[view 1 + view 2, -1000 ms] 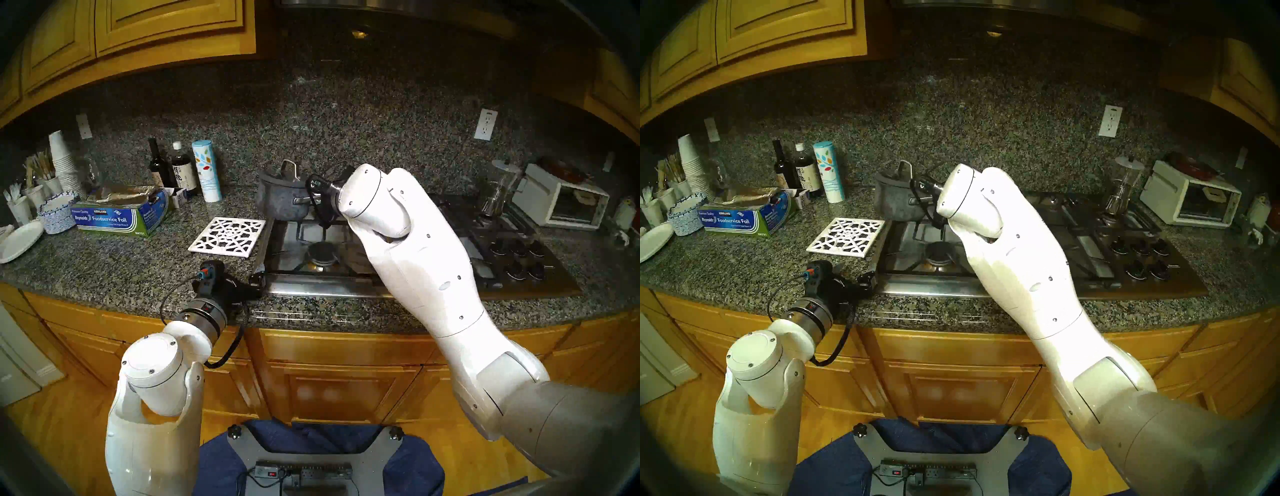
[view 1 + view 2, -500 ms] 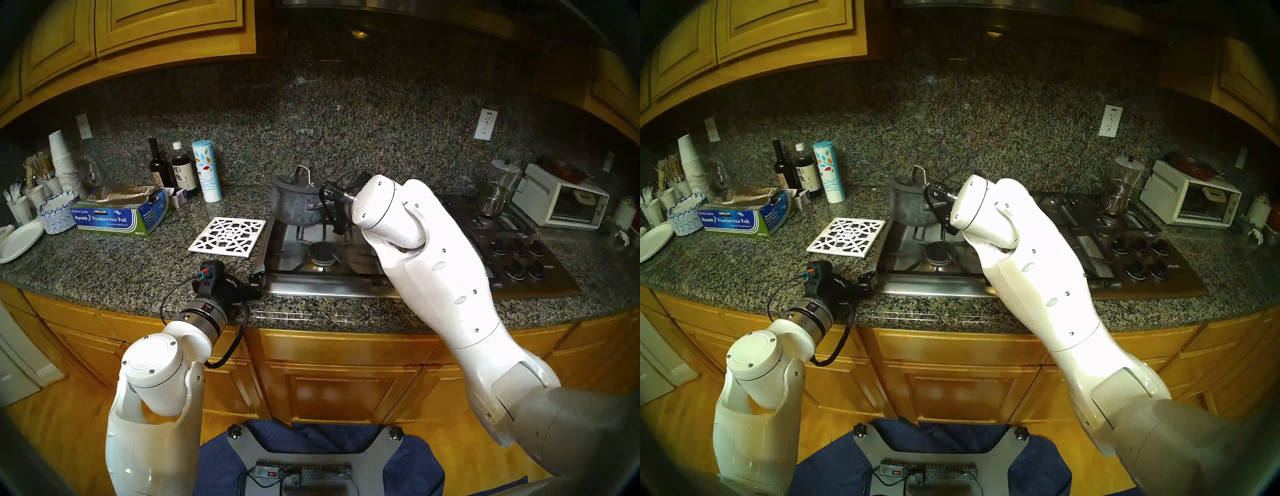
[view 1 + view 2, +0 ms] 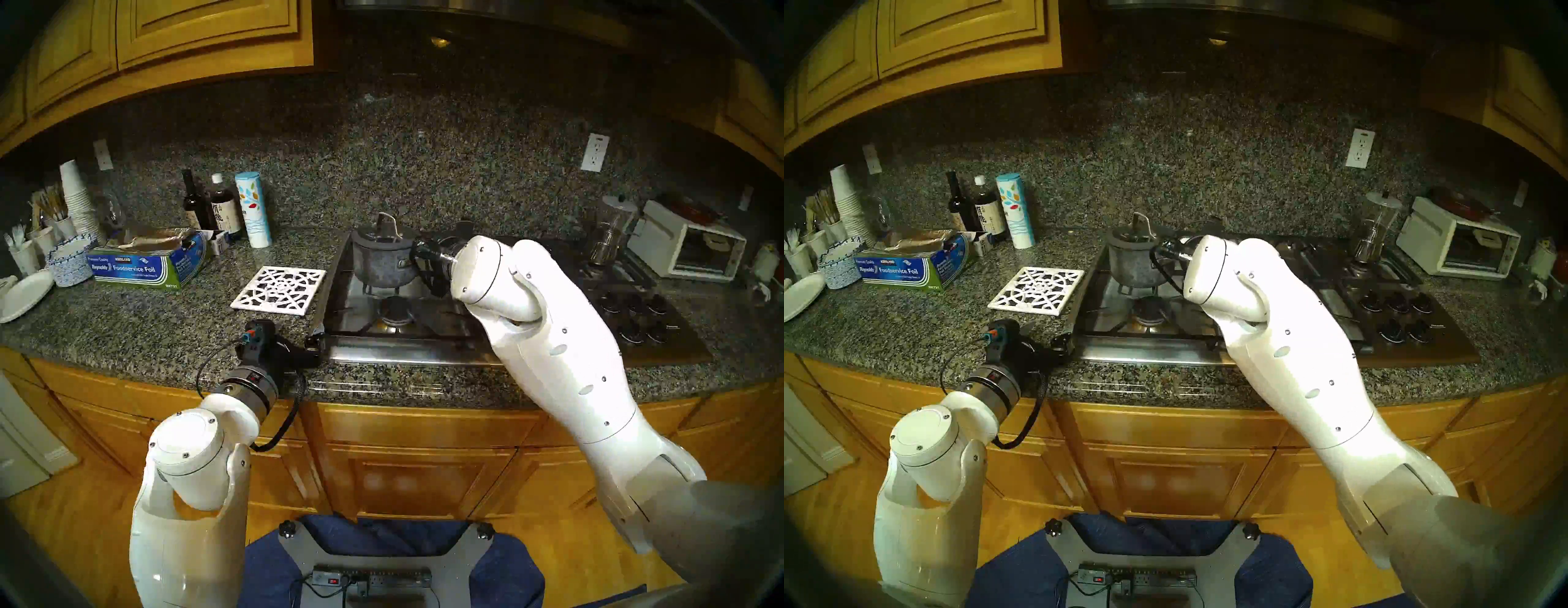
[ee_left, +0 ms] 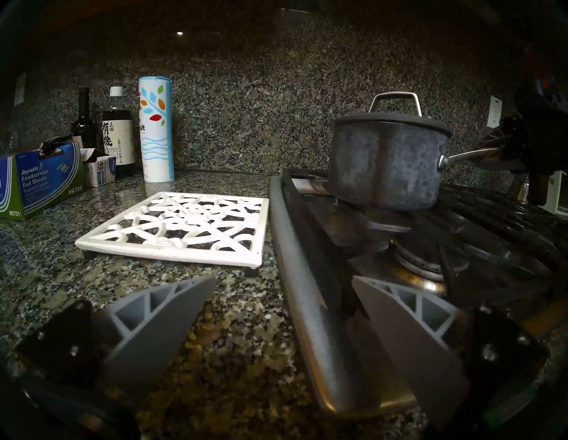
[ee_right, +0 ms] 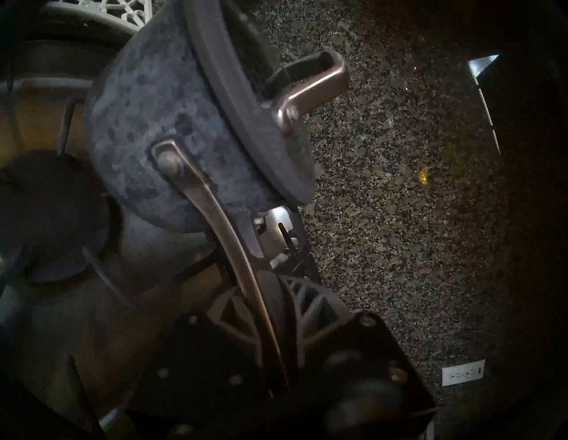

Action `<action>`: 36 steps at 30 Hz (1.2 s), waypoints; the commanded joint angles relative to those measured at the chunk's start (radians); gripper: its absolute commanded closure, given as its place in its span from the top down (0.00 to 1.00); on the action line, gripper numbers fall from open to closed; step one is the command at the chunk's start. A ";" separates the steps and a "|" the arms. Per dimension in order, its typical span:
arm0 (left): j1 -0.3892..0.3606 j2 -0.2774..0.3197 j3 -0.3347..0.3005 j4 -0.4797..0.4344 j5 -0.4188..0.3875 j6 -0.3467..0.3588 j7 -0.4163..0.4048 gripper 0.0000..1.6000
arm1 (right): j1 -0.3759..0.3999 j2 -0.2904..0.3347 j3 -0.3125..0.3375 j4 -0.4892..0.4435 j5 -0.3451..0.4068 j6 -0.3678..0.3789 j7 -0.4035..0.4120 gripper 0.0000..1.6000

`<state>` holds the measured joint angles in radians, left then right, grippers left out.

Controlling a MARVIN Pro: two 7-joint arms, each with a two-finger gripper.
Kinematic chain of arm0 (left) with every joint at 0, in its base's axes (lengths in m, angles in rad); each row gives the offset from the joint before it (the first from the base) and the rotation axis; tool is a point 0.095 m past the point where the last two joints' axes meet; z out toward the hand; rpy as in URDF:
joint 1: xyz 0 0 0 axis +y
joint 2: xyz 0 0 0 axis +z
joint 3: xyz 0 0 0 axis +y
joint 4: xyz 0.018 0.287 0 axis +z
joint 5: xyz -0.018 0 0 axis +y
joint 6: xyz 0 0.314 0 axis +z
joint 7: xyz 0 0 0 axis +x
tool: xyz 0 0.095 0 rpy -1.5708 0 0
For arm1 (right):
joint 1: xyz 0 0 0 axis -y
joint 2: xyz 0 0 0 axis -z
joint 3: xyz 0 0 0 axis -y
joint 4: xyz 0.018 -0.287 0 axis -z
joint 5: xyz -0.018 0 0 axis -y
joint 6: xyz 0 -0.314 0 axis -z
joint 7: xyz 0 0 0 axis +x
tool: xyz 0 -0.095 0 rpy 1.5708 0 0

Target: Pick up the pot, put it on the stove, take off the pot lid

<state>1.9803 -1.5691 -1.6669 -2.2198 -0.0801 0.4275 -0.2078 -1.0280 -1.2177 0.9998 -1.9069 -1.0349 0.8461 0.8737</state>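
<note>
head view: speckled grey pot (image 3: 384,265) sits over the stove (image 3: 407,352) back-left burner, lid (image 3: 384,235) on; white lattice trivet (image 3: 280,291) just left, foil box (image 3: 148,265) and bottles (image 3: 222,208) further off.
left wrist: left gripper (image 4: 284,307) jaws spread wide, empty, parked over the stove's steel edge; granite counter (image 4: 233,338) under it.
right wrist: right gripper (image 5: 269,295) pinched on the pot's long metal handle (image 5: 215,212); lid's loop handle (image 5: 313,86) looks shiny.

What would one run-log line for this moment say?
right tool: shut on handle of dark grey speckled saucepan | saucepan: above steel gas stove | glass lid: on | left tool: open, empty
</note>
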 commanded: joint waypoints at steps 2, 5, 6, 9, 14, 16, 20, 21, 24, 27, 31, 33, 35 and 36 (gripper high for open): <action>-0.019 0.000 0.002 -0.030 0.000 -0.010 -0.001 1.00 | 0.061 0.012 0.043 -0.115 -0.036 0.005 -0.042 0.00; -0.019 -0.001 0.001 -0.030 0.001 -0.010 -0.002 1.00 | 0.062 0.014 0.044 -0.129 -0.038 0.007 -0.039 0.00; -0.019 -0.001 0.001 -0.030 0.001 -0.010 -0.002 1.00 | 0.060 0.016 0.044 -0.134 -0.039 0.008 -0.037 0.00; -0.019 -0.002 0.001 -0.030 0.002 -0.010 -0.003 1.00 | 0.055 0.023 0.047 -0.144 -0.041 0.013 -0.034 0.00; -0.019 -0.003 0.000 -0.030 0.003 -0.010 -0.005 1.00 | 0.032 0.044 0.052 -0.185 -0.046 0.032 -0.022 0.00; -0.019 -0.004 0.000 -0.030 0.004 -0.010 -0.006 1.00 | 0.024 0.052 0.054 -0.200 -0.049 0.044 -0.016 0.00; -0.019 -0.005 -0.001 -0.030 0.005 -0.010 -0.007 1.00 | 0.014 0.063 0.056 -0.223 -0.052 0.060 -0.011 0.00; -0.019 -0.006 -0.001 -0.030 0.005 -0.010 -0.007 1.00 | 0.007 0.070 0.057 -0.241 -0.053 0.065 -0.008 0.00; -0.019 -0.007 -0.001 -0.030 0.006 -0.010 -0.008 1.00 | 0.002 0.075 0.055 -0.248 -0.056 0.074 -0.004 0.00; -0.020 -0.007 -0.001 -0.030 0.007 -0.009 -0.009 1.00 | -0.009 0.083 0.054 -0.259 -0.058 0.086 -0.001 0.00; -0.020 -0.009 -0.002 -0.030 0.008 -0.009 -0.010 1.00 | -0.029 0.094 0.049 -0.282 -0.058 0.103 -0.009 0.00; -0.020 -0.009 -0.002 -0.030 0.009 -0.009 -0.010 1.00 | -0.052 0.106 0.046 -0.313 -0.057 0.114 -0.014 0.00; -0.020 -0.010 -0.002 -0.031 0.009 -0.009 -0.011 1.00 | -0.069 0.113 0.040 -0.319 -0.058 0.114 -0.021 0.00; -0.020 -0.010 -0.002 -0.031 0.010 -0.009 -0.011 1.00 | -0.079 0.118 0.038 -0.328 -0.058 0.114 -0.025 0.00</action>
<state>1.9802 -1.5797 -1.6714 -2.2192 -0.0696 0.4288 -0.2183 -1.1103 -1.1164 1.0121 -2.1265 -1.0573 0.9499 0.8803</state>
